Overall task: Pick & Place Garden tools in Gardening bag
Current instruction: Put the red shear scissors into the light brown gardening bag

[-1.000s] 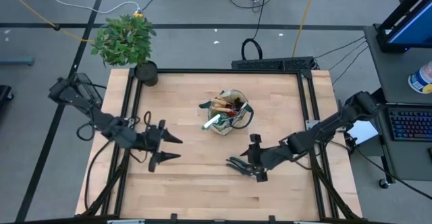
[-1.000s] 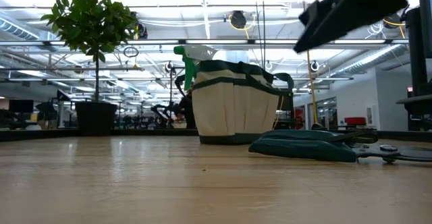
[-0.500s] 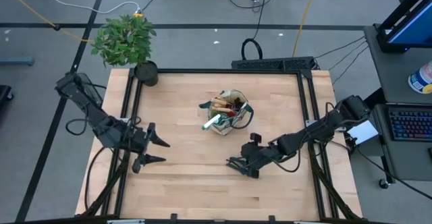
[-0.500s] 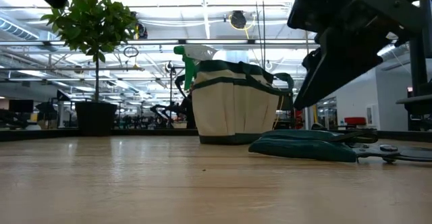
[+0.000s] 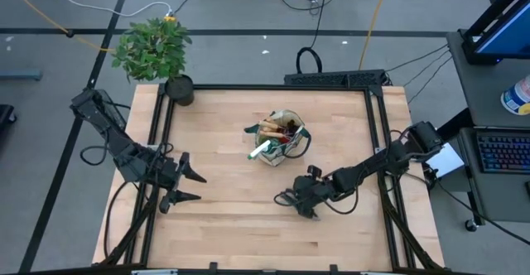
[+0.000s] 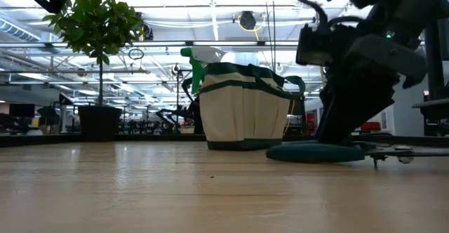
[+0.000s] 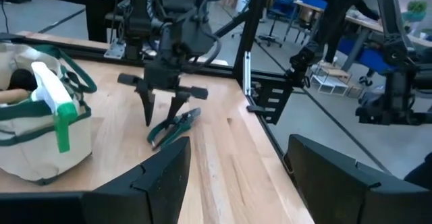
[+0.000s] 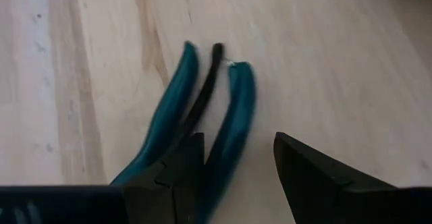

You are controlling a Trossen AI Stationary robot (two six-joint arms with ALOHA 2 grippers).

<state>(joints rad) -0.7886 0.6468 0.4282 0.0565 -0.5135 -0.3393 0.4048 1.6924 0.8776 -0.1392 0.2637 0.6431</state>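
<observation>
The dark pruning shears with teal handles [image 8: 233, 102] lie flat on the table in front of the bag, also in the low view [image 6: 316, 152] and the left wrist view [image 7: 172, 126]. My right gripper [image 8: 237, 143] is open and down at the table over the handles [image 5: 291, 201]. The beige gardening bag [image 5: 280, 140] stands mid-table with wooden-handled tools and the green-white sprayer [image 5: 258, 149] sticking out of it. My left gripper [image 5: 192, 186] is open and empty near the table's left side. My right gripper's open fingers point down at the shears' handles. One finger [image 8: 179, 166] stands over the gap between the two teal handles and the other [image 8: 310, 173] outside, with one handle [image 8: 236, 96] between them. I cannot tell whether they touch it. The shears lie flat on the table.
A leafy potted plant [image 5: 153, 50] in a black pot [image 5: 178, 89] stands at the far left corner. Bare wooden tabletop [image 5: 232, 225] lies between the two grippers and toward the near edge. A black frame rail [image 5: 377, 142] runs along the right side.
My right gripper has gone down, coming from above the shears to table height over their handles. My left gripper has drawn back toward the table's left edge, staying open.
</observation>
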